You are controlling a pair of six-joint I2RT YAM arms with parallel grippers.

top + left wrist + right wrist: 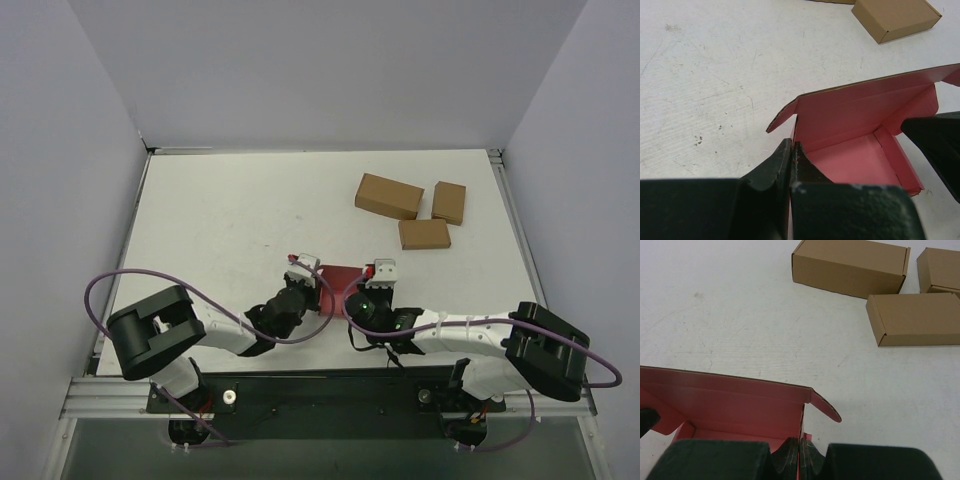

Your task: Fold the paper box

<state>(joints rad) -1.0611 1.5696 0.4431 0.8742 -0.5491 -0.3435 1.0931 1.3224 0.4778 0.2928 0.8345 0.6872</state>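
- Two end effectors clamped on one pink-red paper box (338,283), one at each end.
- Paper box sitting on the white desk (230,220), half made: floor flat down, far wall standing up, side walls up, top wide open, pink inside.
- One small flap (782,117) sticking out past the far wall at the left end of the paper box, tipped outward.
- Another small flap (826,409) sticking out the same way at the right end of the paper box.
- Left end effector (791,150) at the left end of the paper box, its black fingers squeezed together on the thin left side wall.
- Right end effector (800,445) at the right end of the paper box, its black fingers squeezed together on the thin right side wall.
- Left arm (225,335) and right arm (465,335) reaching in from the near side of the paper box, white and black.
- Three brown boxes (389,196) beyond the paper box and off to its right, well apart from it, all shut, lying flat, close to one another.
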